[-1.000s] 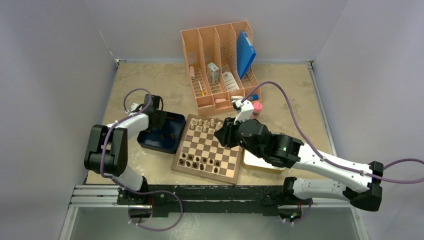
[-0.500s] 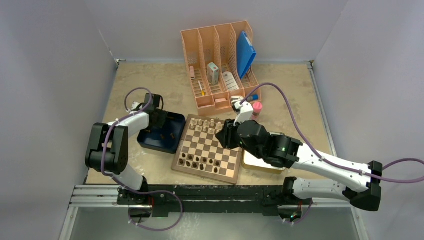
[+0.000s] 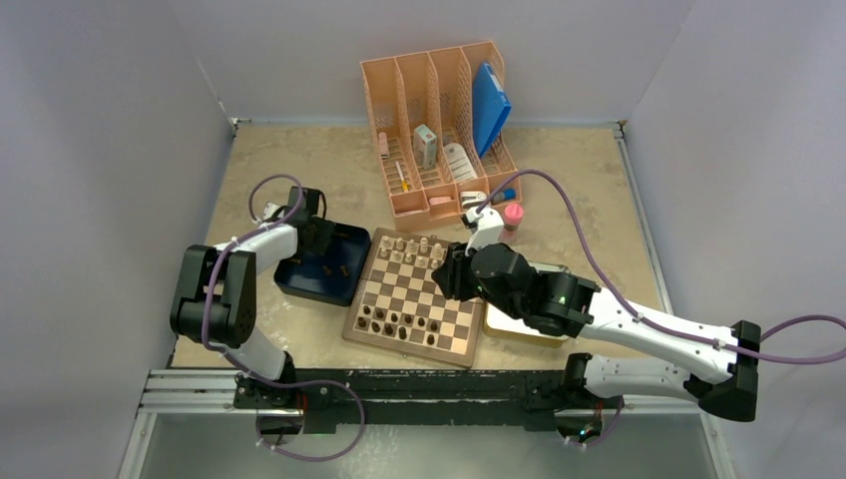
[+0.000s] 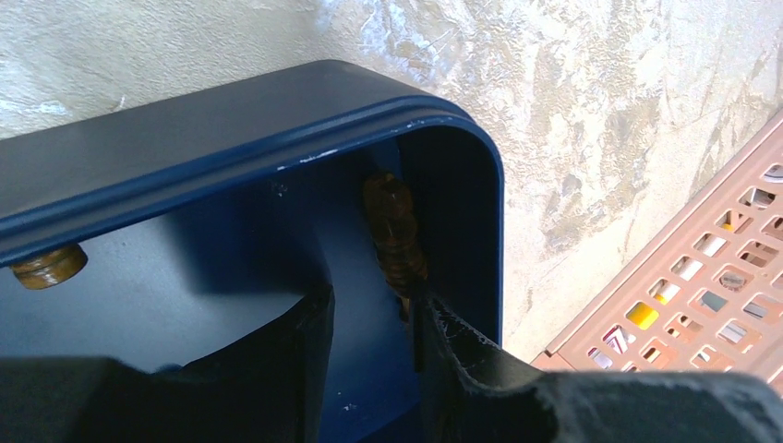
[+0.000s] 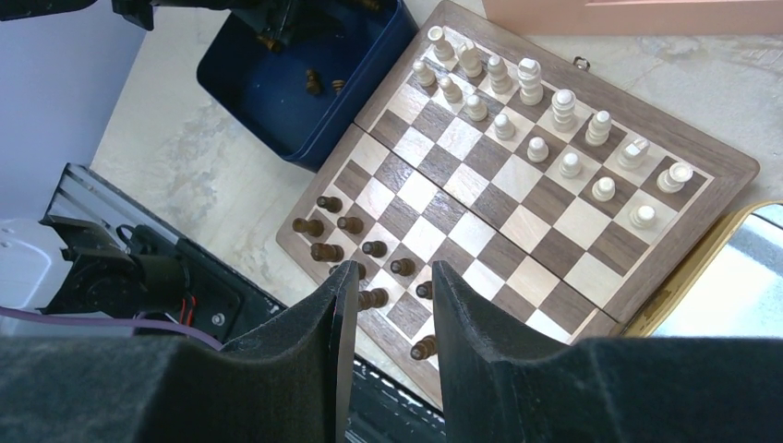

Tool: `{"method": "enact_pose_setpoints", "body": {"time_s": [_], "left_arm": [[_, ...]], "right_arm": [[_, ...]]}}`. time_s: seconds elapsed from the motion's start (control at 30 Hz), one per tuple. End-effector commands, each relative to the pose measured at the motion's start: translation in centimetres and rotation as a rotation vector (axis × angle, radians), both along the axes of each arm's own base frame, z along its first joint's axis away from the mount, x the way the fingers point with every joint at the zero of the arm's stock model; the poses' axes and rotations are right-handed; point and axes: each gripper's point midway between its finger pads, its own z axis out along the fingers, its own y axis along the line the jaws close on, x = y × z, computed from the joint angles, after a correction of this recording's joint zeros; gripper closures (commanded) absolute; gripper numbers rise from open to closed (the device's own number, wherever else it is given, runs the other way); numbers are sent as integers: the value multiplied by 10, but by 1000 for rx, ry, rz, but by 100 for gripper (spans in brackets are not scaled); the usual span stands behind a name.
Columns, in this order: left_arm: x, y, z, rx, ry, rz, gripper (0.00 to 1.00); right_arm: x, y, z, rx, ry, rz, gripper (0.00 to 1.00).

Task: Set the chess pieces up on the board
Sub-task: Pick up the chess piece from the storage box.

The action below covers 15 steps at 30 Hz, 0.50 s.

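The board (image 3: 355, 302) lies mid-table, with several dark brown chess pieces (image 3: 399, 321) on its near rows and pale ones (image 3: 409, 246) on its far rows. My right gripper (image 3: 448, 269) hovers high over the board's right half. In the right wrist view it (image 5: 388, 277) is open and empty above the dark pieces (image 5: 351, 224). My left gripper (image 3: 324, 244) reaches into the dark blue tray (image 3: 297, 287). It (image 4: 369, 314) is open. A brown piece (image 4: 392, 235) lies in the tray's corner just ahead of the right finger (image 4: 448, 346). Another piece (image 4: 42, 266) lies farther left.
A pink file organizer (image 3: 439, 120) stands behind the board, a pink-capped bottle (image 3: 513, 215) beside it. A shiny metal tin (image 3: 519, 324) sits at the board's right edge, partly under my right arm. A metal rail (image 3: 200, 384) runs along the table's near edge.
The right arm has lowered slightly over the board. The left arm and both grippers' openings look unchanged.
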Motion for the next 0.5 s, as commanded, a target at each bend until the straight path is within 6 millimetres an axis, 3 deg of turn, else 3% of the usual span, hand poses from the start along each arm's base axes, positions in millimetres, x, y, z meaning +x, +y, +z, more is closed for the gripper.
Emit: {"method": "enact_pose_setpoints", "body": {"time_s": [0.0,0.2,0.47], "left_arm": [[9,2,11,-4,-73,0,65],[8,0,5,-20,-75,2,64],[16,-11,9,-55,-145,-54,64]], "right_arm": [[1,-1,15,38,-28,-7,62],[-3,-3,4,19,-10,5,62],[-5,4,10,44,-7,30,61]]}}
